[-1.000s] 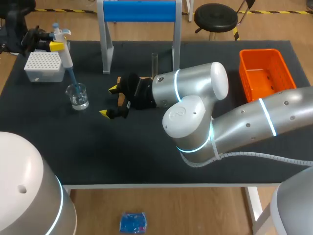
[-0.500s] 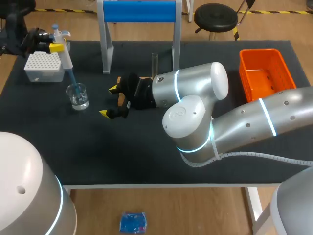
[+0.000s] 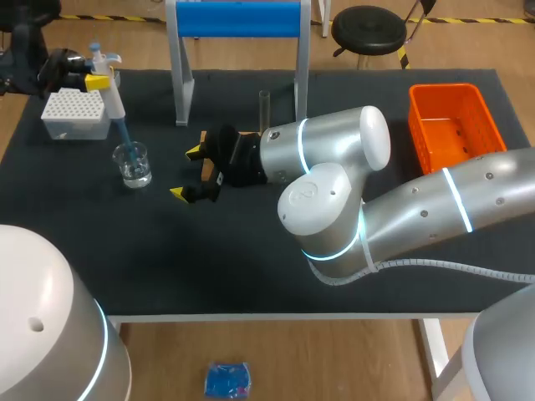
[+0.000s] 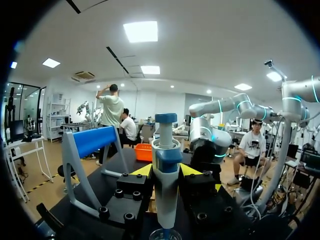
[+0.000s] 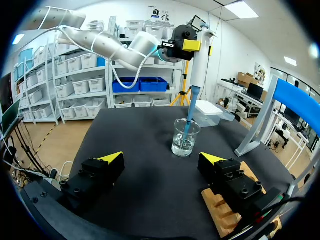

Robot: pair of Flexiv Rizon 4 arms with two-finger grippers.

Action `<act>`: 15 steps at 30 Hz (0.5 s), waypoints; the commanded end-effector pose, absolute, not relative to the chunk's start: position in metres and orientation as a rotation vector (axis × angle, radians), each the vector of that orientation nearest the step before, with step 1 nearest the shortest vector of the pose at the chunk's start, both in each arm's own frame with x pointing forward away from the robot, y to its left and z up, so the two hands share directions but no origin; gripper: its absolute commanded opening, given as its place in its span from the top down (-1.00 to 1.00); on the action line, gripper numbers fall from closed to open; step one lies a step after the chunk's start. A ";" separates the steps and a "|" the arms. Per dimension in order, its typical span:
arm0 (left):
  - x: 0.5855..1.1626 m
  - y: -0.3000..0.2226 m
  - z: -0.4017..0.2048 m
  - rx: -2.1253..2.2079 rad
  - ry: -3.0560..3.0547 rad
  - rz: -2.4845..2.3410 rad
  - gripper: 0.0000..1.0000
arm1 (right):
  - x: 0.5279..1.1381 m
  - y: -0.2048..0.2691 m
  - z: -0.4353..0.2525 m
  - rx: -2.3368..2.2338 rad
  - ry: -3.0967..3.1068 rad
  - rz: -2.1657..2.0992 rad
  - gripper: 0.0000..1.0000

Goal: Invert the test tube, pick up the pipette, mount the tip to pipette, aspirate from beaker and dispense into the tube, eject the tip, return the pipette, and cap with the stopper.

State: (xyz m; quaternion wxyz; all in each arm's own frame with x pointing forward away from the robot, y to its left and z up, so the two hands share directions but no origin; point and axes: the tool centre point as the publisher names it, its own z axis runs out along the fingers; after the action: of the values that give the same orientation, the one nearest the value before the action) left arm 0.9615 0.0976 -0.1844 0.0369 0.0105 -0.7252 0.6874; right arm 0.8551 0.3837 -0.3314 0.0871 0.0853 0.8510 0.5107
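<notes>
Pipette point(image 3: 107, 83) stood upright over the beaker point(image 3: 134, 164), pinched on both sides by the yellow-tipped fingers of my left gripper point(image 4: 166, 172). Its blue tip point(image 5: 188, 122) dipped into the clear liquid low in the glass. From the left wrist I saw a white barrel with a blue collar and a blue plunger knob on top, and only a sliver of the beaker's rim below it. The right wrist view gave me what that one could not: the whole beaker, the liquid and the tip inside it.

Just behind the beaker sat the white tip box point(image 3: 77, 113). On the beaker's other side, toward the middle of the table point(image 3: 167, 276), my right gripper point(image 3: 185, 173) pointed at the beaker with its fingers spread wide and nothing between them. A wooden block point(image 5: 225, 215) lay under the finger farther from me.

Farther back from the beaker stood the blue-topped stand point(image 3: 238, 21). Beside one of its legs was the clear test tube point(image 3: 264, 107), upright, which I made out only from the head camera. My right arm's bulky joints point(image 3: 334, 184) covered the middle of the table between the beaker and the orange basket point(image 3: 456, 125), which was farthest off.
</notes>
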 end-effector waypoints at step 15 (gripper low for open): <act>0.964 0.100 -0.184 0.041 -2.256 2.080 1.00 | 0.855 0.384 -0.332 0.256 2.533 1.522 -1.00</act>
State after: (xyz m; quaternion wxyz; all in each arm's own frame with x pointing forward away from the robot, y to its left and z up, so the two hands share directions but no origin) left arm 0.9637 0.1003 -0.1852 0.0369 0.0132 -0.7326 0.6796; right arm 0.8551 0.3837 -0.3314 0.0871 0.0853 0.8510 0.5107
